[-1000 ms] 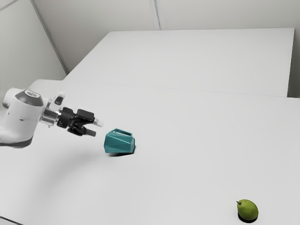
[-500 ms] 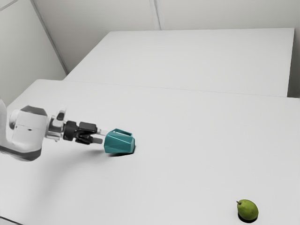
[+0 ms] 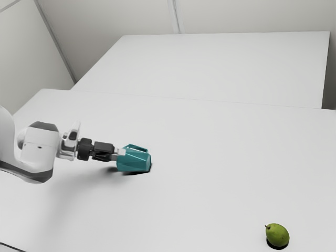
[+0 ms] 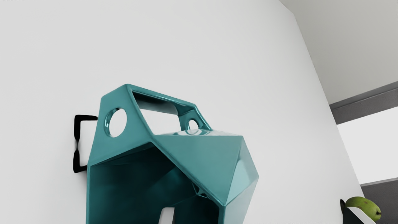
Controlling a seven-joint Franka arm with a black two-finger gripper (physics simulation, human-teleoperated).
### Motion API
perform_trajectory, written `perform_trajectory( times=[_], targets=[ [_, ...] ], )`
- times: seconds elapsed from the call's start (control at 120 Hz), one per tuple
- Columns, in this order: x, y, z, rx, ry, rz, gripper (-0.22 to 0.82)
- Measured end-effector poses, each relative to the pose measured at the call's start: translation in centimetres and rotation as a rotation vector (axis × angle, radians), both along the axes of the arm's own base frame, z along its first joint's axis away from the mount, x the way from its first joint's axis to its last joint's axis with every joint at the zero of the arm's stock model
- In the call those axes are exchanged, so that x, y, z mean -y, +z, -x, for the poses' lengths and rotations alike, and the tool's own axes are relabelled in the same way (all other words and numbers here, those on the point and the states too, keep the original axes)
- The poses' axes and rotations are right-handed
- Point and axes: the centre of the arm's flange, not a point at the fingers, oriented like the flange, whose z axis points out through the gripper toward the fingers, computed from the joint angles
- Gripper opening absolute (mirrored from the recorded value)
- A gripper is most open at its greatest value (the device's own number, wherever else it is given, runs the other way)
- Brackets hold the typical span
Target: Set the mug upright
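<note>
Well, gripper (image 3: 118, 154) at mug (image 3: 135, 161) (lying sideways).

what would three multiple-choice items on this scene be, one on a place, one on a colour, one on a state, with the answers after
1. In the exterior view, where is the pear from the mug?
A) toward the view's left
B) inside it
C) toward the view's right

2. What colour is the mug?
A) teal
B) red
C) yellow

3. How does the mug rest?
A) upright
B) on its side
C) upside down

Answers:
1. C: the pear sits at the exterior view's lower right, well past the mug.
2. A: both views show teal faces and a teal handle.
3. B: its mouth faces the claw, not up, and its flank is down on the table.
</note>
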Motion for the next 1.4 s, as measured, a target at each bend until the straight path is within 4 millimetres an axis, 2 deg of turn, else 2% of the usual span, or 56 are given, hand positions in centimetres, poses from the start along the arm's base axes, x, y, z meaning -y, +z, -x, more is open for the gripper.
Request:
perform_trajectory(
  times=[0.375, 0.442, 0.833, 0.933, 1.058, 1.233, 1.4],
  targets=[
    [1.7, -0.3, -0.5, 0.048, -0.048, -0.008, 0.56],
    [1.7, -0.3, -0.5, 0.054, -0.050, -0.011, 0.51],
    [1.6, 0.1, -0.7, 0.089, -0.057, -0.029, 0.03],
    [1.5, 0.1, -0.7, 0.094, -0.058, -0.032, -0.06],
    [1.5, 0.1, -0.7, 0.097, -0.059, -0.035, -0.13],
    [1.4, 0.5, -0.8, 0.110, -0.055, -0.053, -0.16],
    [1.8, 3.0, -1.1, 0.164, -0.063, -0.066, -0.17]
  ],
)
